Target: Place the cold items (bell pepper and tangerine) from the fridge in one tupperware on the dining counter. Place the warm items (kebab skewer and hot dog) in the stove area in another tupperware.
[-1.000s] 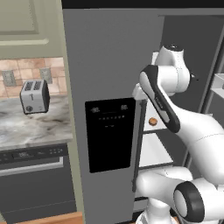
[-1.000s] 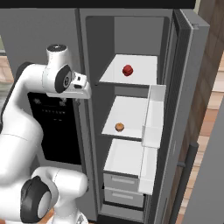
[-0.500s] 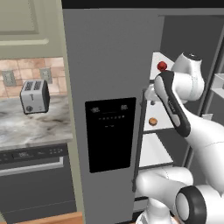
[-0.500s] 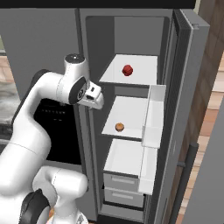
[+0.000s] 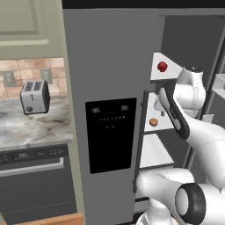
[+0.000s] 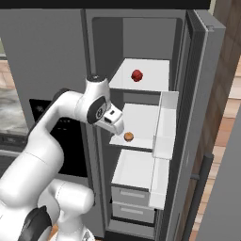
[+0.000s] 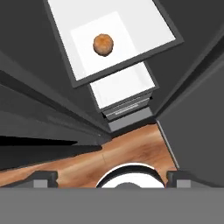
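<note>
The gripper [image 6: 117, 127] is wide open and empty; reach it forward to the tangerine [image 7: 103, 44] before closing

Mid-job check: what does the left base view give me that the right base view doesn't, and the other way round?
Left base view alone: a toaster on the marble counter, with the oven front below. Right base view alone: the bottom drawers. Both share the red bell pepper on the upper shelf, the orange tangerine on the shelf below, and the dispenser panel.
</note>
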Controlling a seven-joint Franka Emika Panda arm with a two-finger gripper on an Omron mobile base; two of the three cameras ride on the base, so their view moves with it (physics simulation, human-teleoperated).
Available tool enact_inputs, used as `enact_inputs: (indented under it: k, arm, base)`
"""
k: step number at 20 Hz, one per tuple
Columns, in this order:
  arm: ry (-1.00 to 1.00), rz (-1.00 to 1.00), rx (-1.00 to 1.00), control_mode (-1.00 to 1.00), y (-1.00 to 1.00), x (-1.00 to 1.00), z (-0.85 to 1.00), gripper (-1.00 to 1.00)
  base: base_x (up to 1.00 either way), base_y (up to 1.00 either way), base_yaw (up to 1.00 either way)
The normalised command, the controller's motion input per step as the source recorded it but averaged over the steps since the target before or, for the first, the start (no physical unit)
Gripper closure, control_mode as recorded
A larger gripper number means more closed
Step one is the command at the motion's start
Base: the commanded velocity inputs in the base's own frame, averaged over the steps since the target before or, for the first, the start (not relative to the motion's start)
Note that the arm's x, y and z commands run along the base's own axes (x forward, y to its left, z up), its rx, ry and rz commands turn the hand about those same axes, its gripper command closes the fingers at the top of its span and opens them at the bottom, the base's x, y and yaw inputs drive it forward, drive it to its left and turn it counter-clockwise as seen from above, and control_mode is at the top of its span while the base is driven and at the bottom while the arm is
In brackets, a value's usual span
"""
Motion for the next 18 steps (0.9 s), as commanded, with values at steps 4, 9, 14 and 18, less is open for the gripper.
enact_inputs:
  k: [4, 9, 14, 18]
  arm:
    - [0.20, -0.17, 0.01, -1.00, -0.33, 0.29, -0.42, -1.00]
    - [0.06, -0.14, 0.09, -1.00, -0.21, 0.30, -0.45, -1.00]
    - [0.00, -0.12, 0.20, -1.00, -0.03, 0.35, -0.35, -1.00]
    - [0.00, -0.12, 0.17, -1.00, 0.00, 0.27, -0.30, -1.00]
  base:
    - [0.00, 0.00, 0.00]
    - [0.00, 0.00, 0.00]
    - [0.00, 0.00, 0.00]
    - [0.00, 0.00, 0.00]
